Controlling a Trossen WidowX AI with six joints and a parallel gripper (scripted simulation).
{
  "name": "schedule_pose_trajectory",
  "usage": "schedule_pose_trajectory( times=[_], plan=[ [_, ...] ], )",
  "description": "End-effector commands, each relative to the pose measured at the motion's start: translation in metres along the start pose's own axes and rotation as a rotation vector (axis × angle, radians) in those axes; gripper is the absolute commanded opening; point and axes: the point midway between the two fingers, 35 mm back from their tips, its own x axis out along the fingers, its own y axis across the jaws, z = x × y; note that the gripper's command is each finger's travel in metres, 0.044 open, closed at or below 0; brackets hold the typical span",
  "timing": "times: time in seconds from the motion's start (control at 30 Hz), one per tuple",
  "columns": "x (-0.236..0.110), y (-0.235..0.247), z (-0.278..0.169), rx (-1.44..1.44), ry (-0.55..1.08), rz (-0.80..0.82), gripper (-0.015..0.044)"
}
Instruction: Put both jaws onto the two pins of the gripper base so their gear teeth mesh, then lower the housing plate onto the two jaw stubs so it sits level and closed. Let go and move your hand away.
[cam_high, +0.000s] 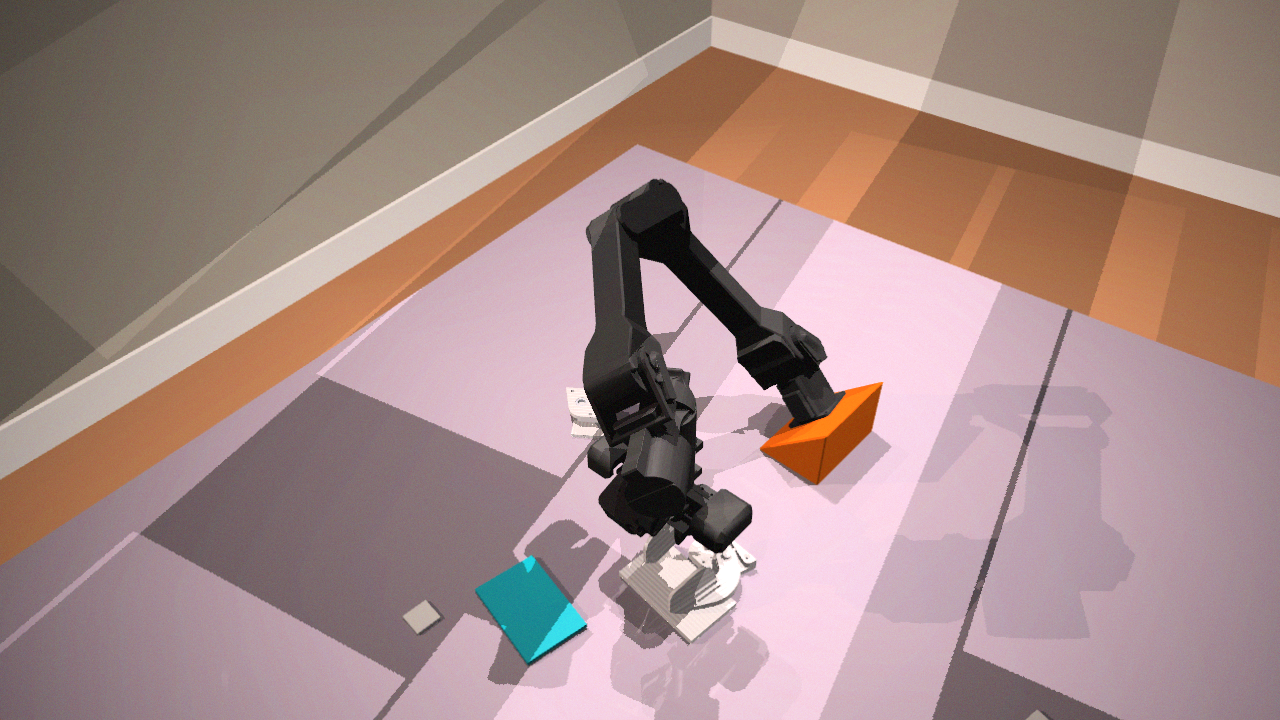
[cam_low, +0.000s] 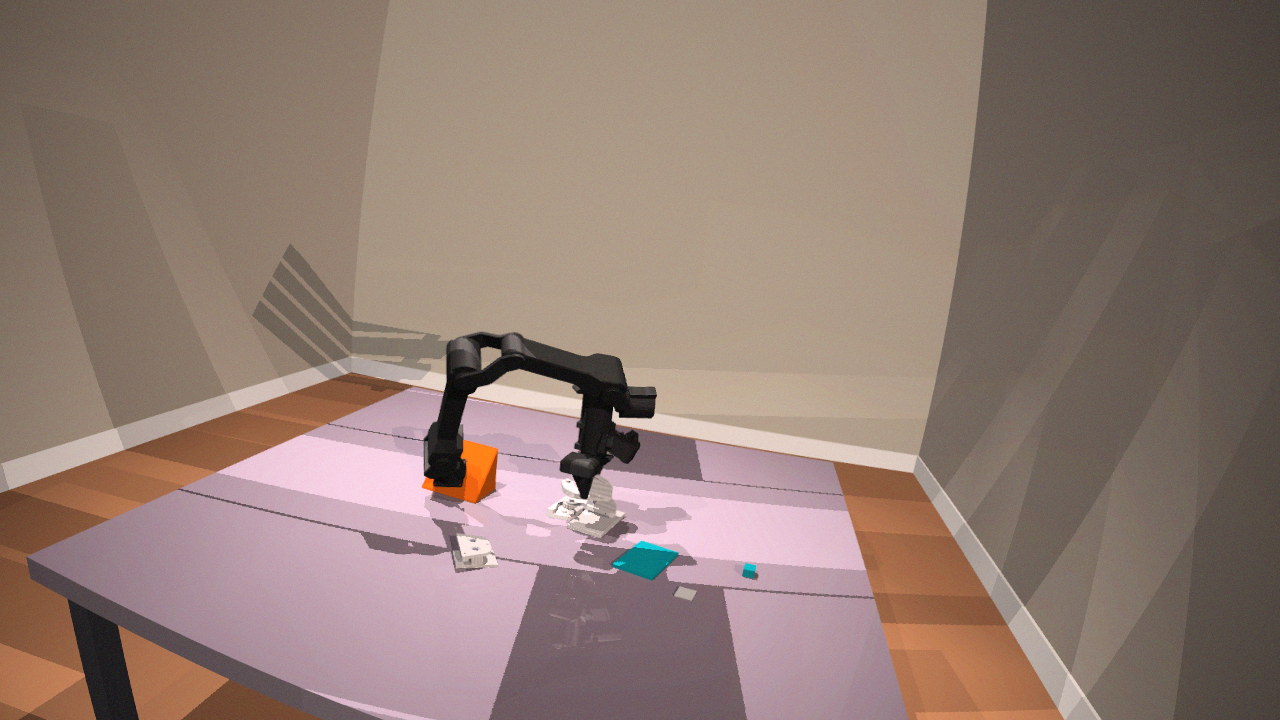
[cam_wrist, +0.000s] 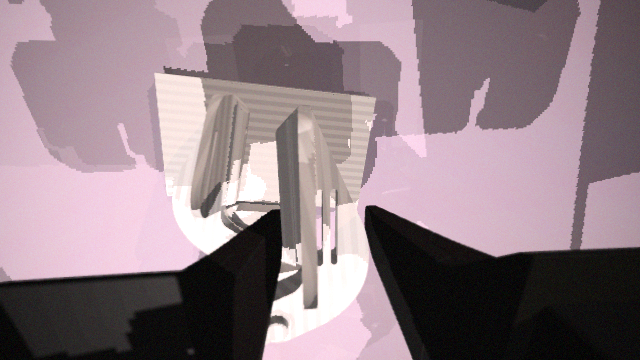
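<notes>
The white gripper base (cam_high: 707, 622) (cam_low: 601, 530) (cam_wrist: 170, 125) lies on the table, its plate end toward the front in the top view. One white jaw (cam_high: 693, 589) (cam_wrist: 215, 155) stands over its left side in the wrist view. My gripper (cam_high: 677, 530) (cam_low: 585, 494) (cam_wrist: 323, 217) is shut on the second white jaw (cam_low: 603, 488) (cam_wrist: 309, 200), held upright close above the base. The jaws look side by side. Fingers and jaws hide the pins, and I cannot tell whether the teeth mesh. A white plate with holes (cam_high: 581, 402) (cam_low: 474, 548), seemingly the housing plate, sits apart on a small support.
A teal flat plate (cam_high: 528, 608) (cam_low: 645, 560) and a small pale tile (cam_high: 421, 617) (cam_low: 685, 592) lie beside the base. A small teal cube (cam_low: 749, 570) lies farther off. An orange wedge (cam_high: 841, 434) (cam_low: 480, 470) is at the arm's foot.
</notes>
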Motion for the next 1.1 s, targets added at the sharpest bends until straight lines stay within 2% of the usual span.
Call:
schedule_pose_trajectory(
  times=[0.0, 0.57, 1.07],
  plan=[
    [0.007, -0.001, 0.000, -0.004, 0.001, -0.004, 0.0134],
    [0.033, -0.001, -0.001, -0.004, 0.001, -0.006, 0.0134],
    [0.034, -0.002, -0.002, -0.004, 0.001, -0.006, 0.0134]
  ],
)
